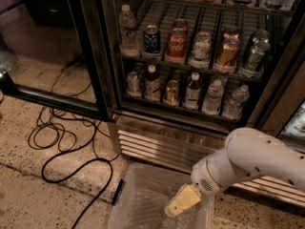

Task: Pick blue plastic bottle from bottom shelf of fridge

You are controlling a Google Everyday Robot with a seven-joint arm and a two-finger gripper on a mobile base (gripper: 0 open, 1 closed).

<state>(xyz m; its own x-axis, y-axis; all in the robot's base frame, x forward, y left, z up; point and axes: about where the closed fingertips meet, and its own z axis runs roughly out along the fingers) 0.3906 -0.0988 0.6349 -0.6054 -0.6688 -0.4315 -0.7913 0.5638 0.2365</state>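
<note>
The fridge [102,56] stands open. Its bottom shelf [181,110] holds two slim bottles with white caps and dark contents, one at the left [152,82] and one in the middle [193,89]. I cannot tell which is the blue plastic bottle. Cans [171,92] stand between them and two clear water bottles [213,97] stand to the right. My gripper [183,200] hangs low in front of the fridge, over a clear bin, well below and apart from the shelf. The white arm [257,161] comes in from the right.
The glass door [47,42] is swung open to the left. A clear plastic bin [143,199] sits on the floor before the steel base grille [157,144]. Black cables [71,149] loop on the speckled floor. The rack above holds cans [176,46].
</note>
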